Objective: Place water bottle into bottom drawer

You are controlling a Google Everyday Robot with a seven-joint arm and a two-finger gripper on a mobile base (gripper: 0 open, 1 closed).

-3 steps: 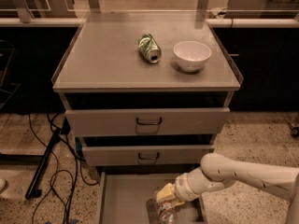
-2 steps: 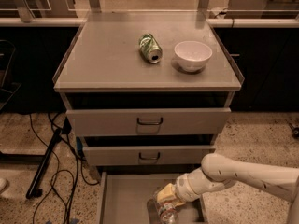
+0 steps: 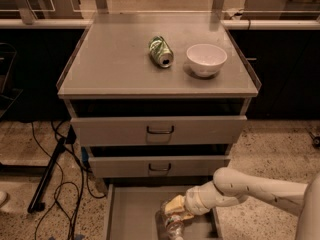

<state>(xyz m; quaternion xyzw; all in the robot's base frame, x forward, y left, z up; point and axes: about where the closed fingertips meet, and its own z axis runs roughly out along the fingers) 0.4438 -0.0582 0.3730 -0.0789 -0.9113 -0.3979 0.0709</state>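
Note:
The bottom drawer (image 3: 131,215) is pulled open at the foot of the grey cabinet, showing its flat grey floor. The clear crinkled water bottle (image 3: 172,224) sits low inside it, near the right side, partly cut off by the lower edge of the view. My gripper (image 3: 175,210) reaches in from the right on a white arm and is closed around the bottle, over the drawer floor. Its pale fingers cover part of the bottle.
A green soda can (image 3: 160,51) lies on its side on the cabinet top (image 3: 110,59) beside a white bowl (image 3: 206,59). Two upper drawers (image 3: 159,130) with dark loop handles are slightly open. Black cables (image 3: 60,184) lie on the speckled floor at left.

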